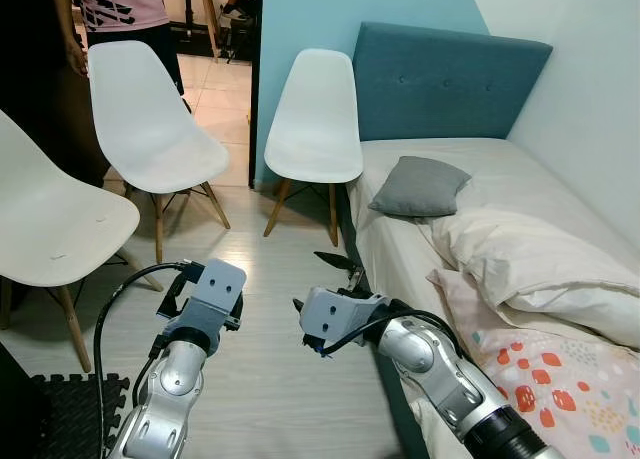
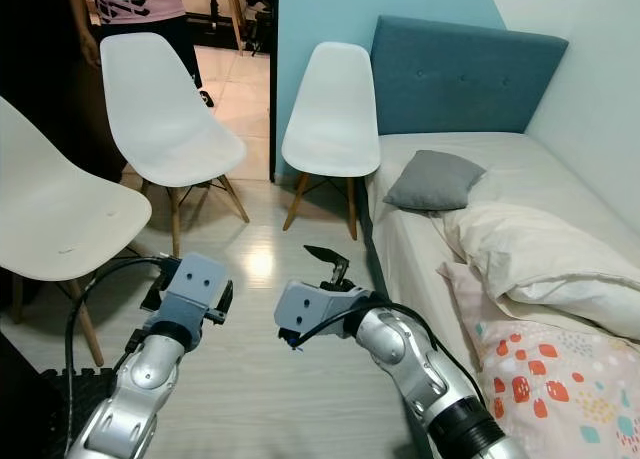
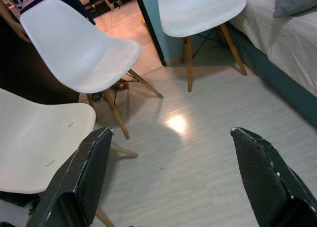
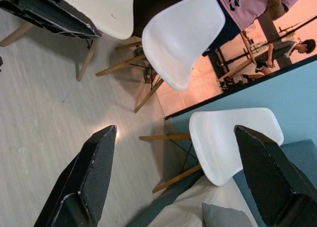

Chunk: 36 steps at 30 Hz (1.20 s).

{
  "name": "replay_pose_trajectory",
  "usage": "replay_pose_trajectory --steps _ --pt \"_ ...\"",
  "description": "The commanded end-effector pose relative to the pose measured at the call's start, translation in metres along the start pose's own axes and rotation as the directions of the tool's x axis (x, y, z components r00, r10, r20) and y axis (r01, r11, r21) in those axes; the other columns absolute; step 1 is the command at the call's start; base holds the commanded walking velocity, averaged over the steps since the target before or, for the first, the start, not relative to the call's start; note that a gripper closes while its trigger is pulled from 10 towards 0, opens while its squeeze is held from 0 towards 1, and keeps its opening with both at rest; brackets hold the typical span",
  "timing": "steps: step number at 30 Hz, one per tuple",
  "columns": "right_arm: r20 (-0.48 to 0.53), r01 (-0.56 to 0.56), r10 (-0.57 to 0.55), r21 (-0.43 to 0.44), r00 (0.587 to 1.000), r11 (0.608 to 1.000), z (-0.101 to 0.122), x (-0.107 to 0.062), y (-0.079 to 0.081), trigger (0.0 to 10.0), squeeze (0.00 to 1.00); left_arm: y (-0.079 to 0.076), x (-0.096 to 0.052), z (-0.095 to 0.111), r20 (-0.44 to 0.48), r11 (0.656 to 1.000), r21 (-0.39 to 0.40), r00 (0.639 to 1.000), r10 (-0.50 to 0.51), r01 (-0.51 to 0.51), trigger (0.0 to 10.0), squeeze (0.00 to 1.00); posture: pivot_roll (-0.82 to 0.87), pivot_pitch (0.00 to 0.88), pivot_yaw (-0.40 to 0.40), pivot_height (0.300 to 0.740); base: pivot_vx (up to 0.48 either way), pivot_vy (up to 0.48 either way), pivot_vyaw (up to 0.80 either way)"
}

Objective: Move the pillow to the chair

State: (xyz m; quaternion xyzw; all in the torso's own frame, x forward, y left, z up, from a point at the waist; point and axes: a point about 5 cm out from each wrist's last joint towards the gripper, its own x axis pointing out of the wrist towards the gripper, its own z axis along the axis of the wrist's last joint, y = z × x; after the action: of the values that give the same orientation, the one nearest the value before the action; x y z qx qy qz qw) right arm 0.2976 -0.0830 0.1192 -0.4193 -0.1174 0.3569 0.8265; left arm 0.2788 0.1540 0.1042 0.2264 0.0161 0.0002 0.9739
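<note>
Black fingers (image 3: 84, 182) spread wide and empty, the left gripper (image 1: 205, 291) and right gripper (image 1: 335, 279) hover over pale wood-look floor (image 1: 250, 379). The small grey fabric pillow (image 1: 420, 187) lies on the white-sheeted bed (image 1: 500, 159), beside the nearest white moulded plastic chair (image 1: 315, 114). Best approach: step closer, then pinch the pillow's edge. No legible writing appears.

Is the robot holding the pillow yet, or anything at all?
Nothing. Both the left gripper and right gripper are open above the floor; the grey pillow lies on the bed.
</note>
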Motion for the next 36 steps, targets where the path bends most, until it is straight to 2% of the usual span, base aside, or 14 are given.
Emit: replay_pose_trajectory --steps 1,22,24,28,31,36 --pt "-0.010 0.003 -0.003 0.003 1.000 1.000 -0.0038 -0.0040 -0.0014 10.0 0.00 -0.0062 -0.0011 -0.0003 -0.005 1.000 -0.006 1.000 -0.013 0.013 10.0 0.00 0.04 0.000 -0.146 0.735 0.000 0.000 0.00" --pt "-0.009 -0.001 0.001 0.008 1.000 1.000 -0.0016 0.0005 0.0046 10.0 0.00 -0.0041 0.0002 -0.0050 -0.010 0.999 0.019 0.999 -0.043 0.044 10.0 0.00 -0.01 0.000 -0.114 0.735 0.000 0.000 0.00" --pt "-0.010 -0.001 0.001 0.009 1.000 1.000 -0.0031 -0.0005 0.0037 10.0 0.00 -0.0058 0.0007 -0.0039 -0.009 0.999 0.026 0.999 -0.037 0.037 10.0 0.00 0.04 0.000 -0.157 0.735 0.000 0.000 0.00" --pt "-0.011 -0.002 0.002 0.009 1.000 1.000 -0.0042 -0.0018 0.0023 10.0 0.00 -0.0068 0.0004 -0.0021 -0.010 0.999 0.042 1.000 -0.019 0.019 10.0 0.00 0.08 0.000 -0.179 0.735 0.000 0.000 0.00" --pt "-0.007 -0.005 0.005 0.008 1.000 1.000 -0.0011 -0.0019 0.0036 10.0 0.00 -0.0011 -0.0051 -0.0027 -0.010 0.998 0.052 0.999 0.035 -0.034 10.0 0.00 0.07 0.000 -0.179 0.735 0.000 0.000 0.00" --pt "0.004 -0.013 0.013 -0.007 1.000 1.000 0.0035 -0.0017 0.0062 10.0 0.00 0.0022 -0.0084 -0.0016 0.003 0.999 0.031 0.999 0.042 -0.042 10.0 0.00 0.07 0.000 -0.165 0.735 0.000 0.000 0.00"
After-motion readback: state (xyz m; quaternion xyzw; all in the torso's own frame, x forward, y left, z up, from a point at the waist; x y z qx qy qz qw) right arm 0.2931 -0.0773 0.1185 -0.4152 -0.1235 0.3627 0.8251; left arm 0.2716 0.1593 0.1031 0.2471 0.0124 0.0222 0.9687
